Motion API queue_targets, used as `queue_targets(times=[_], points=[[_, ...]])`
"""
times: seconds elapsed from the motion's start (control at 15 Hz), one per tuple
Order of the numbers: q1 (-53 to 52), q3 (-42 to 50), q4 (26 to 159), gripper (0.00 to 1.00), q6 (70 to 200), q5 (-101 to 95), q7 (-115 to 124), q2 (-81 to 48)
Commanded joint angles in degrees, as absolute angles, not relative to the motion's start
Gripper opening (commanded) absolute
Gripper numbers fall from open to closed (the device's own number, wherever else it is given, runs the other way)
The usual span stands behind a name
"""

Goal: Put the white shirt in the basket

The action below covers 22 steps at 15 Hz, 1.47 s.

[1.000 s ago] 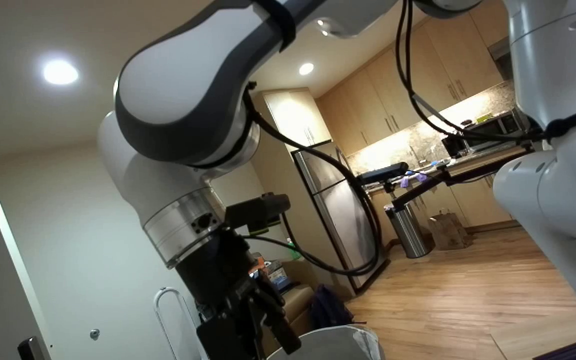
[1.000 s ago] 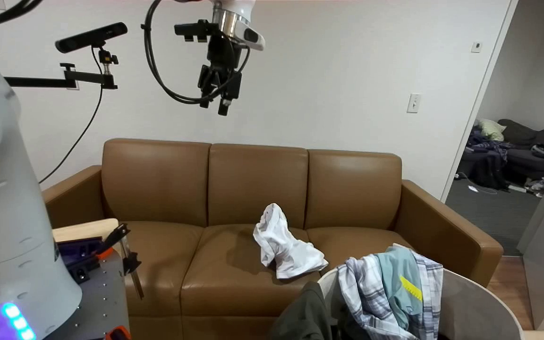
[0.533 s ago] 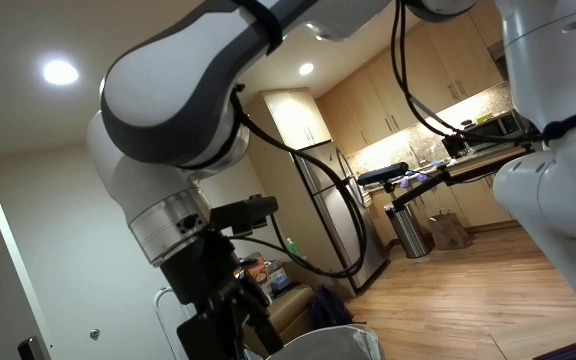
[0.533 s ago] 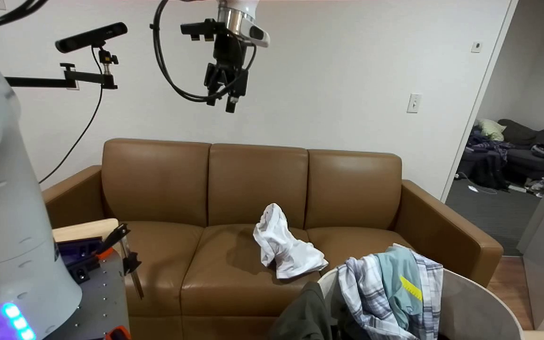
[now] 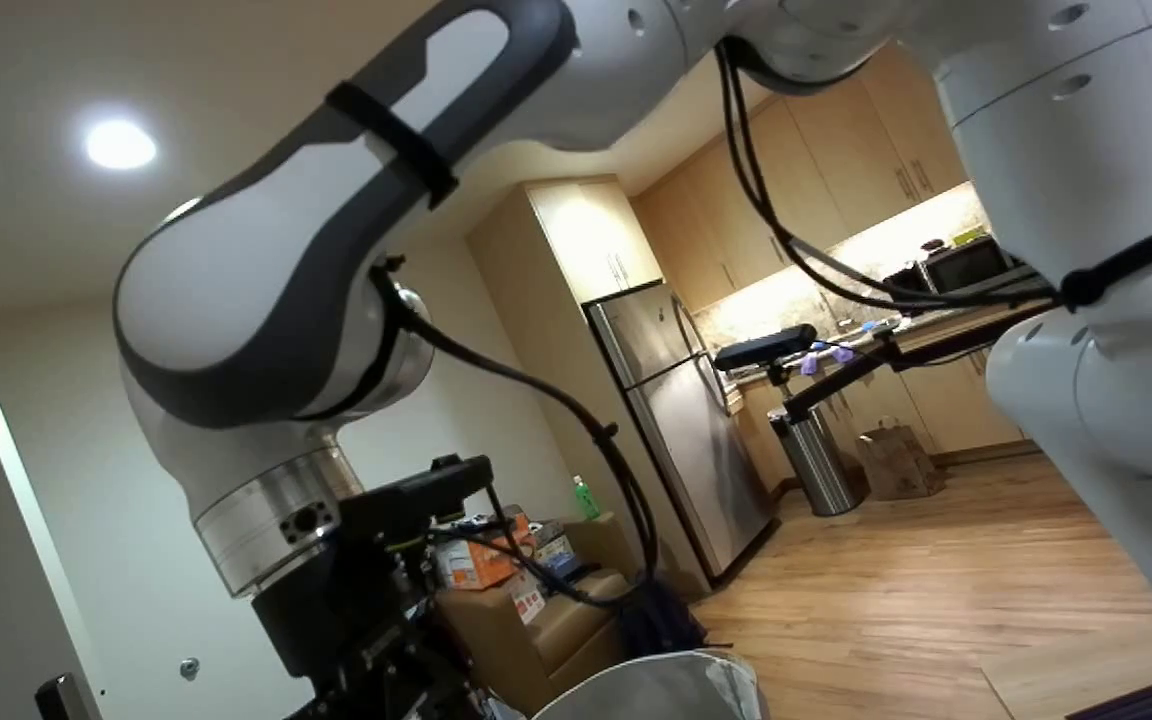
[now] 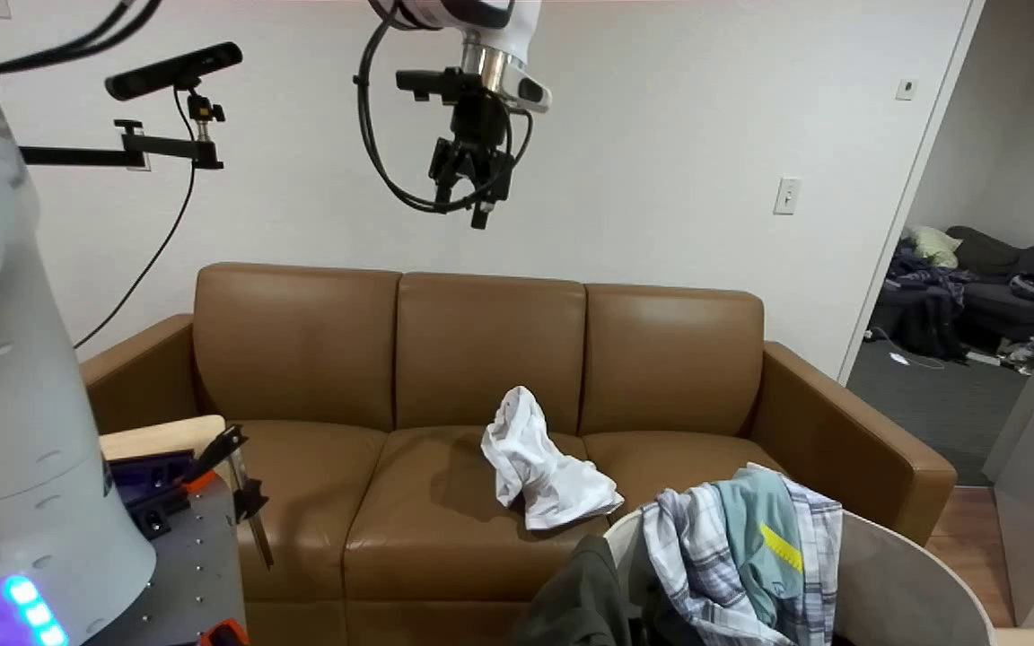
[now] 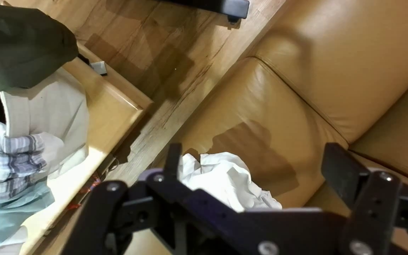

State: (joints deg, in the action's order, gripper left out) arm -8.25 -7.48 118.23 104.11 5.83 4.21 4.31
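The white shirt point(image 6: 542, 480) lies crumpled on the middle seat of the brown couch in an exterior view. It also shows in the wrist view point(image 7: 221, 173), partly hidden behind my gripper's linkage. My gripper point(image 6: 460, 218) hangs well above the couch, in front of the wall, and holds nothing. In the wrist view my gripper point(image 7: 253, 150) has its fingers wide apart, with the shirt below, closer to the left finger. The pale basket point(image 6: 912, 574) stands in front of the couch at the right; its rim also shows in an exterior view point(image 5: 656, 668) and the wrist view point(image 7: 48, 102).
A plaid shirt point(image 6: 696, 556), a teal cloth point(image 6: 755, 529) and dark green trousers point(image 6: 575, 601) hang over the basket rim. The couch point(image 6: 445, 520) has a raised backrest and arms. A camera on a bar point(image 6: 176, 72) stands near the robot base.
The arm has moved right in the exterior view that shows the couch, and down and left in the exterior view that shows the kitchen. The gripper now hangs slightly lower. Shirt and basket are unmoved.
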Motion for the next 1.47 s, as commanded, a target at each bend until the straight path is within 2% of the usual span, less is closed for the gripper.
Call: queue_targets(times=[0.0, 0.4, 0.8, 1.07, 1.4], points=[[-7.8, -7.3, 110.6, 1.0, 102.1, 4.6, 2.1, -5.1], [-7.6, -6.6, 102.8, 1.0, 99.5, 5.7, 0.1, -17.0], [-8.1, -6.4, 101.5, 1.0, 99.9, 5.7, 1.6, -18.5], [-9.5, -6.5, 103.2, 1.0, 105.7, 3.2, 3.6, -17.5], [-9.7, -6.4, 102.3, 1.0, 113.5, 2.2, 2.2, -23.0]])
